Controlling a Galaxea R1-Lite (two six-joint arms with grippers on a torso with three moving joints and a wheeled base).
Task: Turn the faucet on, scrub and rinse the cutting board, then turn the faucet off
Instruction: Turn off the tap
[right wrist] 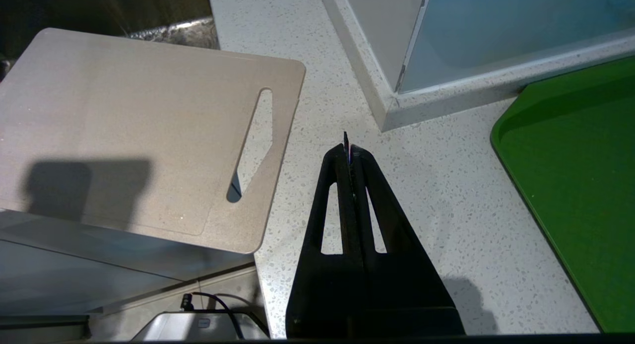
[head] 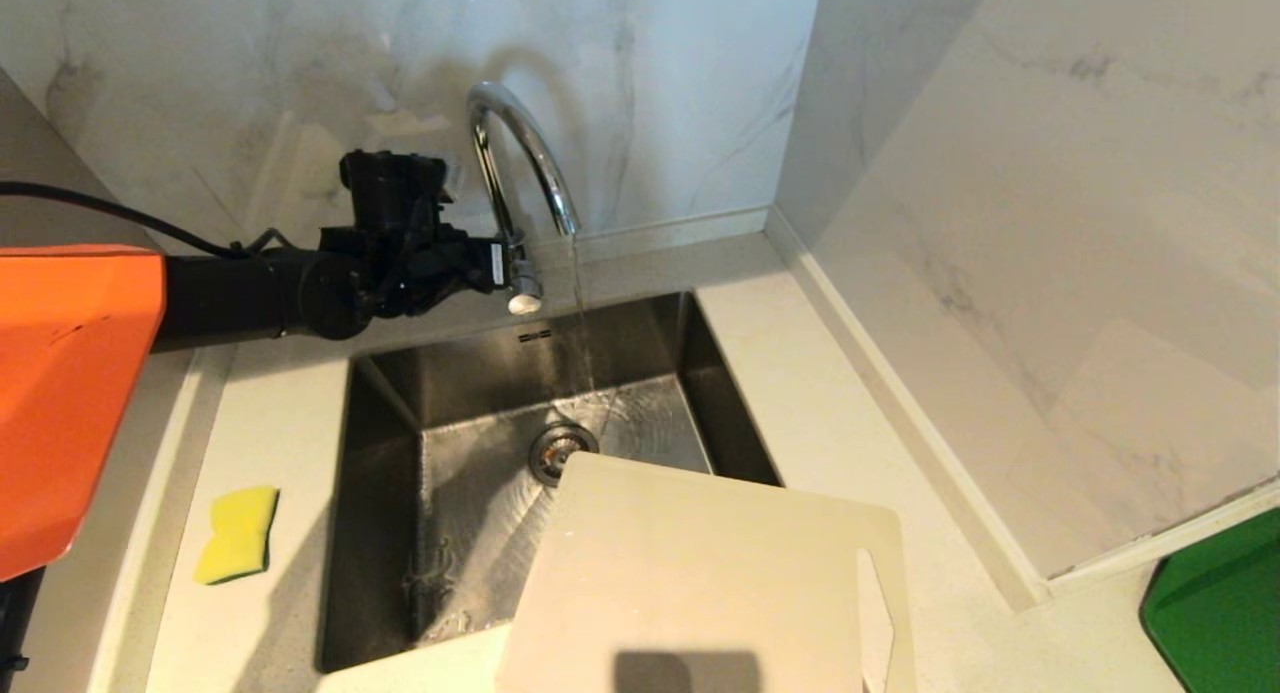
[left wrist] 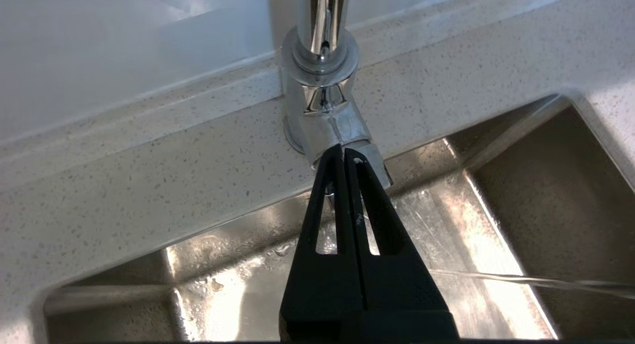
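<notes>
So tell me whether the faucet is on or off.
On. A thin stream falls from the faucet spout into the sink, wetting its floor near the drain. The shut left gripper sits at the lever.

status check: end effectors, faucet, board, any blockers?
Left end effector shut, tips at faucet lever; water running. Right end effector shut, idle over counter. Cutting board dry, overhanging sink. No blockers.
</notes>
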